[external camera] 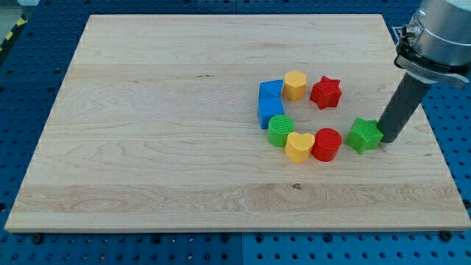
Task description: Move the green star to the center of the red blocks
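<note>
A pale wooden board [147, 147] lies on a blue perforated table [37, 73]; its left half carries no blocks.

All blocks sit right of the board's middle in a loose ring. At the ring's left are two blue blocks: the farther blue block [270, 90], angular in outline, and the nearer blue block [269, 111], touching it; their exact shapes cannot be made out. Just near of these, touching the nearer blue block, stands a green cylinder [280, 130]. To its right on the near side, touching it, is a yellow heart [299, 146]. On the far side, beside the farther blue block, is a yellow block [295, 85], roughly hexagonal. Right of that, slightly apart, lies a red star [325, 92]. On the near side, touching the yellow heart, stands a red cylinder [327, 143].

The green star [365, 135] lies to the right of the red cylinder, a narrow gap between them, and to the right of and nearer than the red star. It is outside the space between the two red blocks.

The arm's dark rod descends from the upper right, and the tip [385, 139] rests at the green star's right edge, touching or very nearly touching it. The arm has no jaws; the rod grips nothing.
</note>
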`<action>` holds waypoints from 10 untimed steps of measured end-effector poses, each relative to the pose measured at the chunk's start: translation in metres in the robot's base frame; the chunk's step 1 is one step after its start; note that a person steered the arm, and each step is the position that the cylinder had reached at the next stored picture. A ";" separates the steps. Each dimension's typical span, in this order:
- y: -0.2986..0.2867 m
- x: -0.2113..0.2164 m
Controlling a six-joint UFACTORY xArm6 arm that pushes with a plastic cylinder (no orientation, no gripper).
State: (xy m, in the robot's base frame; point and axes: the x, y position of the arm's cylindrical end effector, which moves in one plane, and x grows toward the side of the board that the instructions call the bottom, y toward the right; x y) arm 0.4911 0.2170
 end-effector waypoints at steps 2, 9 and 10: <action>0.036 0.015; 0.024 0.030; -0.011 0.033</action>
State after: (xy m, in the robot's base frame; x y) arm 0.5244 0.2059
